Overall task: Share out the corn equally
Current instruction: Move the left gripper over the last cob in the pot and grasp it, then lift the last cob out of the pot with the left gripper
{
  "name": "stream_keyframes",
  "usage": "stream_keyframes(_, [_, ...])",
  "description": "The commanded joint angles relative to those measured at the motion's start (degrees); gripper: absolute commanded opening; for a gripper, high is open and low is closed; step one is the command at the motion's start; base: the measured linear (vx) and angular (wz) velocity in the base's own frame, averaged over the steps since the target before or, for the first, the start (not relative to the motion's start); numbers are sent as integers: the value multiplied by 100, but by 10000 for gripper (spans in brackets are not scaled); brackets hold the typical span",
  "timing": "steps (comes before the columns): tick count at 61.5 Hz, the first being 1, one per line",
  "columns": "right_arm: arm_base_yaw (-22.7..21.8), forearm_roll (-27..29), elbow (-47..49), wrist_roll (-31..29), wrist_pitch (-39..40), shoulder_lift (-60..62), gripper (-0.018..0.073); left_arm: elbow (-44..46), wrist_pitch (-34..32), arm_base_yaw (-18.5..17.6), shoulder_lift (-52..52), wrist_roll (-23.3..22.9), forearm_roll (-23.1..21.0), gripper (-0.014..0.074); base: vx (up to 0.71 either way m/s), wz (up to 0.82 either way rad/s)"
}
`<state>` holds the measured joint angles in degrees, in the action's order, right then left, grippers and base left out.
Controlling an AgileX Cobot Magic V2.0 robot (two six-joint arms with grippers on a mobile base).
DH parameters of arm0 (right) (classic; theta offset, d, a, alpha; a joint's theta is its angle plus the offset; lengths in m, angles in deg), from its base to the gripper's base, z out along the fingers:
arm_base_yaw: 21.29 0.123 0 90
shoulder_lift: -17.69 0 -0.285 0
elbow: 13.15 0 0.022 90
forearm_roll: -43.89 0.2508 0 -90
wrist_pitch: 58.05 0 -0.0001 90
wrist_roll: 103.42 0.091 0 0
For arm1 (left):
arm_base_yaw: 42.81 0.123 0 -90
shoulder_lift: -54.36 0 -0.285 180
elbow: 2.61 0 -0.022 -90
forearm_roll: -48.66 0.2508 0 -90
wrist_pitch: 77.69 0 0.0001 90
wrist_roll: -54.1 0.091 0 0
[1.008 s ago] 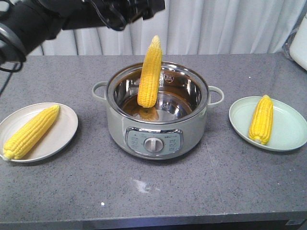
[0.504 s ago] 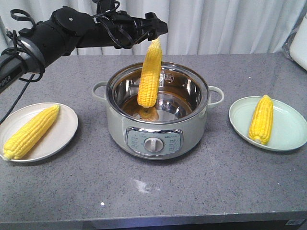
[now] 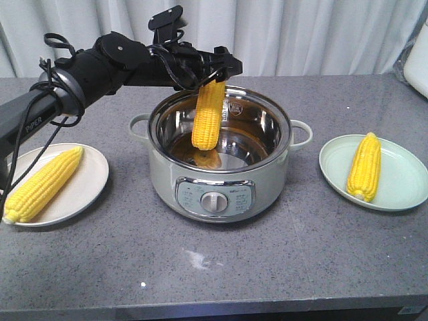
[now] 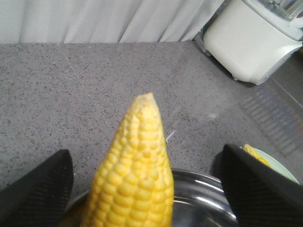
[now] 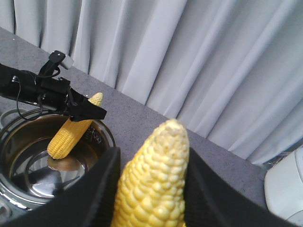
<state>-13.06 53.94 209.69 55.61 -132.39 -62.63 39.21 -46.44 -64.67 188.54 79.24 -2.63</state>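
Note:
One corn cob (image 3: 208, 119) leans upright inside the steel pot (image 3: 264, 174). My left gripper (image 3: 215, 70) is open around its tapered tip. In the left wrist view the cob (image 4: 135, 175) stands between the two black fingers (image 4: 42, 189) with a gap on each side. My right gripper (image 5: 154, 153) is shut on a second cob (image 5: 156, 189), held tip up; it is outside the front view. Another cob (image 3: 43, 184) lies on the beige plate (image 3: 87, 180) at the left. The pale green plate (image 3: 401, 180) at the right holds a further cob (image 3: 365, 166).
The pot has side handles and a front control knob (image 3: 214, 201). A white appliance (image 4: 251, 42) stands at the back right of the grey counter. Curtains hang behind. The counter's front edge runs along the bottom of the front view.
My left arm has swung in from the upper left and come down until its open fingers stand round the tip of the cob in the pot. The cob and the plates have not moved.

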Motion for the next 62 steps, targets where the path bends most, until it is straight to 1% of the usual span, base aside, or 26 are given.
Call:
stream_keyframes(1, [-36,20,91,-15,43,69,-4,197,-171,-25,-392,2,-183,549,0,0])
stream_keyframes(7, [-36,22,91,-10,43,69,-4,197,-150,-25,-392,2,-165,479,0,0])
stream_keyframes(11, [-36,22,91,-10,43,69,-4,197,-122,-25,-392,2,-150,408,0,0])
stream_keyframes(17, [-36,22,91,-10,43,69,-4,197,-99,-25,-392,2,-150,276,0,0])
stream_keyframes(26, [-36,22,91,-10,43,69,-4,197,-69,-25,-405,2,-150,50,0,0])
stream_keyframes(29, [-36,22,91,-10,43,69,-4,197,-69,-14,-431,2,-163,-11,0,0])
stream_keyframes(41, [-36,16,91,-17,43,69,-4,197,109,-14,-779,2,-143,-8,0,0])
stream_keyframes(48, [-36,16,91,-17,43,69,-4,197,460,-14,-1175,2,29,-8,0,0])
stream_keyframes(52, [-36,16,91,-17,43,69,-4,197,793,-14,-1449,2,276,-8,0,0])
stream_keyframes(57, [-36,16,91,-17,43,69,-4,197,1367,-14,-1819,-18,661,-8,0,0])
stream_keyframes(62, [-36,23,91,-17,43,69,-4,197,1933,-14,-2146,-18,897,-8,0,0])
